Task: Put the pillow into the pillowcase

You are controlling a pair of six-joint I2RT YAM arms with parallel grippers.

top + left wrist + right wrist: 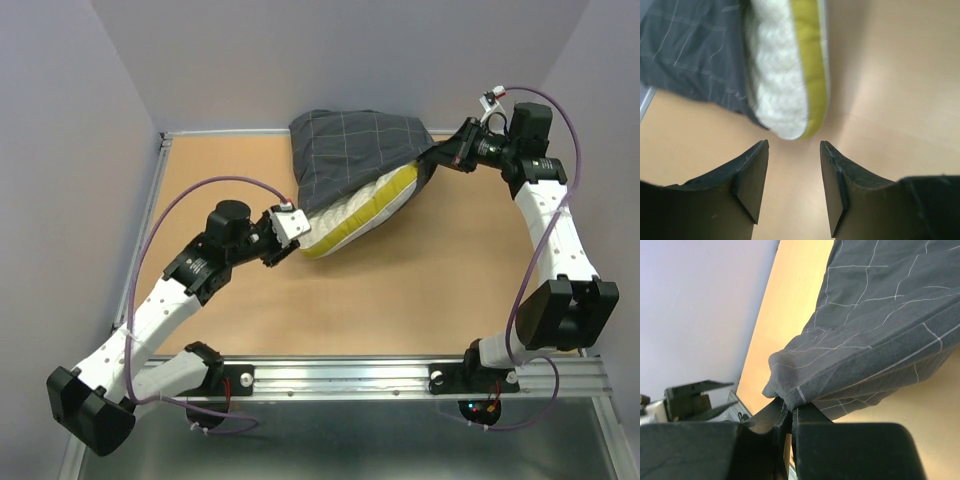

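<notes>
1. The pillow (365, 205) lies on the table (400, 300), its far part inside the pillowcase (350, 150), its yellow-banded end bare
2. Left gripper (794, 145): jaws apart, empty, just short of the pillow's bare end (not touching)
3. Right gripper (790, 412): clamped on the pillowcase hem, right of the pillow

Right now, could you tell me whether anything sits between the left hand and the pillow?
Nothing visible does: the open left hand faces the pillow, only bare table between them, and the pillowcase already covers its far part.
</notes>
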